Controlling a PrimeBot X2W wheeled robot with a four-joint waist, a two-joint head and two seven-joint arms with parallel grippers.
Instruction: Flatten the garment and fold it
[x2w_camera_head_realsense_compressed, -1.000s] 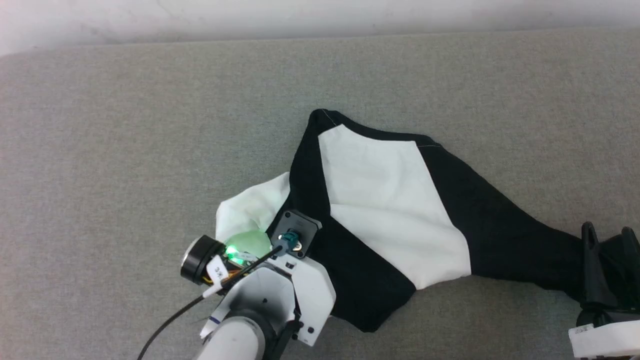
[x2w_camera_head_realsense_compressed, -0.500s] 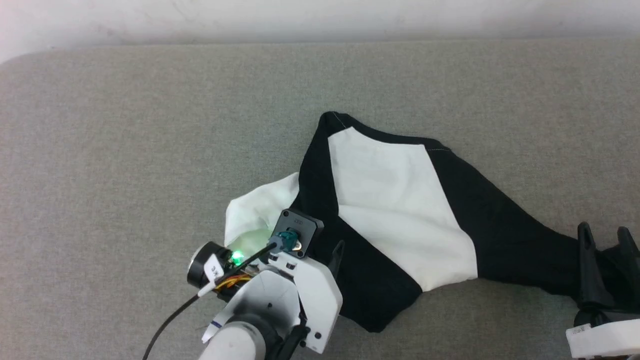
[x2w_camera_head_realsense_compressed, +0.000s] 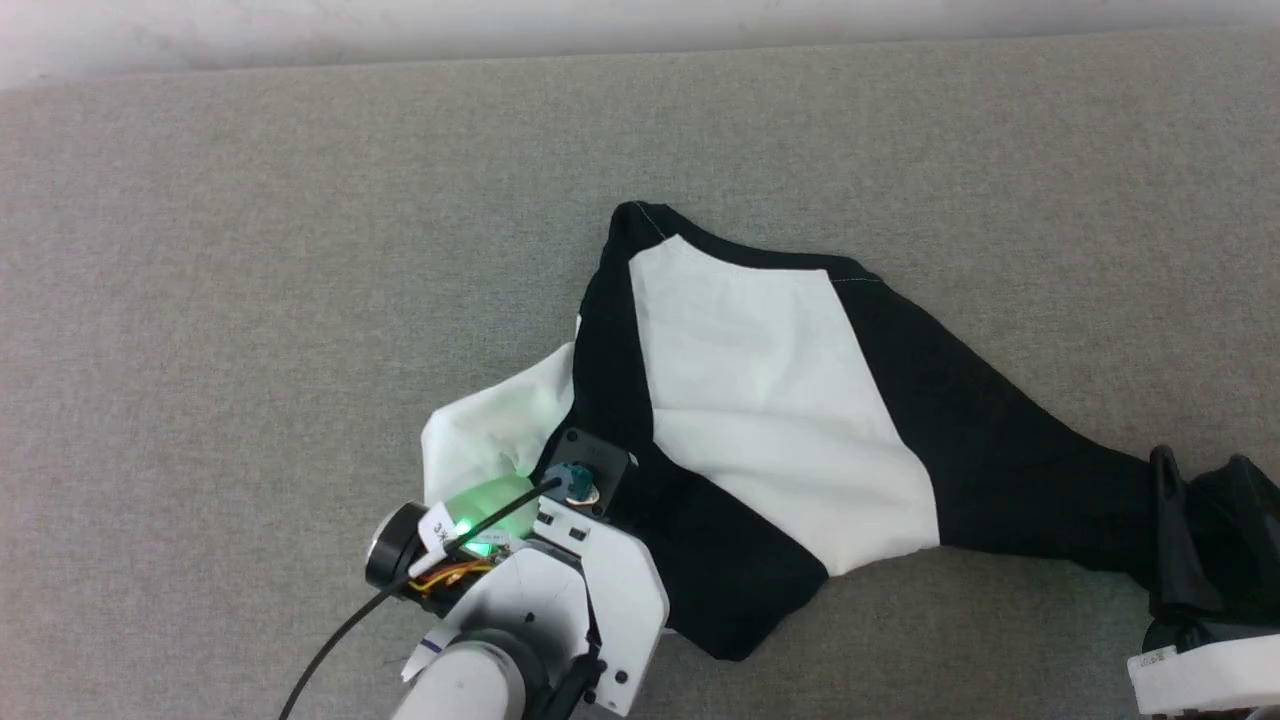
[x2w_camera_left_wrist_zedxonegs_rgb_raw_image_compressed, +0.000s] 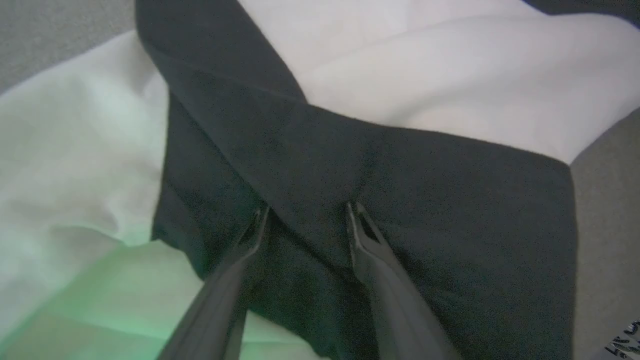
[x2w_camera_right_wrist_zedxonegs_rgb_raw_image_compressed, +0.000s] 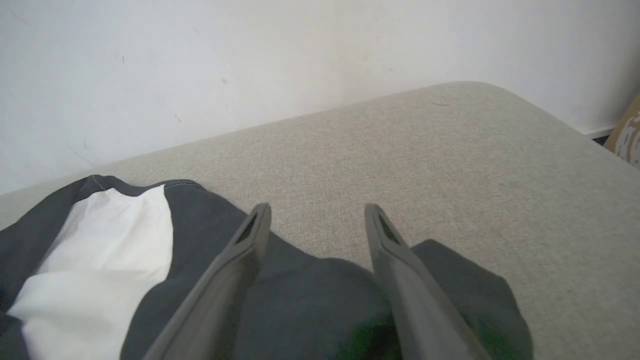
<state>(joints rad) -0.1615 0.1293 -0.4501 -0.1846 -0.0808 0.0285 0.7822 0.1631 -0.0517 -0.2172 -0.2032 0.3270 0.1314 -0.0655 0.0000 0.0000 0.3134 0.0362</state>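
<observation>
The garment (x2w_camera_head_realsense_compressed: 770, 400), a black-and-white T-shirt, lies crumpled on the grey cushioned surface (x2w_camera_head_realsense_compressed: 250, 300), with a black part stretching to the lower right. My left arm's wrist (x2w_camera_head_realsense_compressed: 560, 590) hangs over its lower left part and hides the fingers there. In the left wrist view my left gripper (x2w_camera_left_wrist_zedxonegs_rgb_raw_image_compressed: 306, 212) is open, its fingertips pressed on a ridge of the garment's black cloth (x2w_camera_left_wrist_zedxonegs_rgb_raw_image_compressed: 400, 190) beside a white fold. My right gripper (x2w_camera_head_realsense_compressed: 1200, 462) is open above the black end at the lower right. Its fingers (x2w_camera_right_wrist_zedxonegs_rgb_raw_image_compressed: 317, 207) stand over that cloth (x2w_camera_right_wrist_zedxonegs_rgb_raw_image_compressed: 300, 300) with nothing between them.
A white wall (x2w_camera_head_realsense_compressed: 600, 25) runs along the surface's far edge. The surface's rounded corner (x2w_camera_right_wrist_zedxonegs_rgb_raw_image_compressed: 480, 90) lies past the right gripper, with a brown cardboard thing (x2w_camera_right_wrist_zedxonegs_rgb_raw_image_compressed: 625, 130) beyond it. Bare grey surface spreads left of and beyond the garment.
Half a second ago one spread left finger showed beside the wrist; now the wrist covers it. The whole picture has shifted with the camera. The garment's shape and the right gripper are unchanged.
</observation>
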